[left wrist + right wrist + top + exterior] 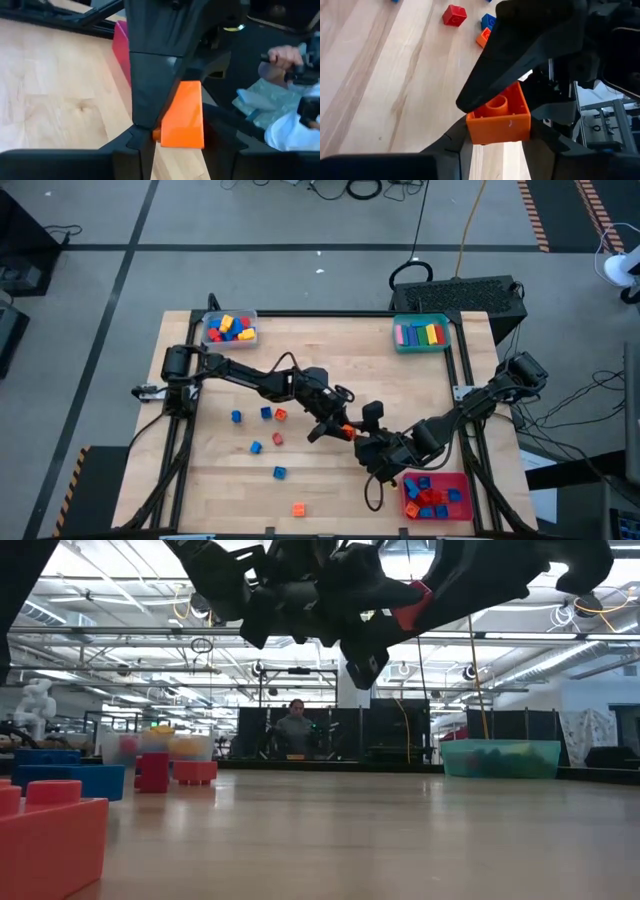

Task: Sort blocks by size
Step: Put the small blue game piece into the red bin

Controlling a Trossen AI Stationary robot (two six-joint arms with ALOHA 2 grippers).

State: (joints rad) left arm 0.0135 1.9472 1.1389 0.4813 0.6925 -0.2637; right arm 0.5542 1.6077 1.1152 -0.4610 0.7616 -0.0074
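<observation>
Orange block [499,119], glossy, 2x2 studs, pinched: both pincers.

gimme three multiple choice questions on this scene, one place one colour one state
1. Where do the long bars lie? A teal tray B red tray C bare table
2. What colour is the brick between the grippers? A blue B orange C green
3. That brick is: A on the table B in the clear tray C held in the air

Answers: A, the long bars fill the teal tray; B, the orange brick sits between the left gripper and the right gripper; C, the low view shows it above the table.
</observation>
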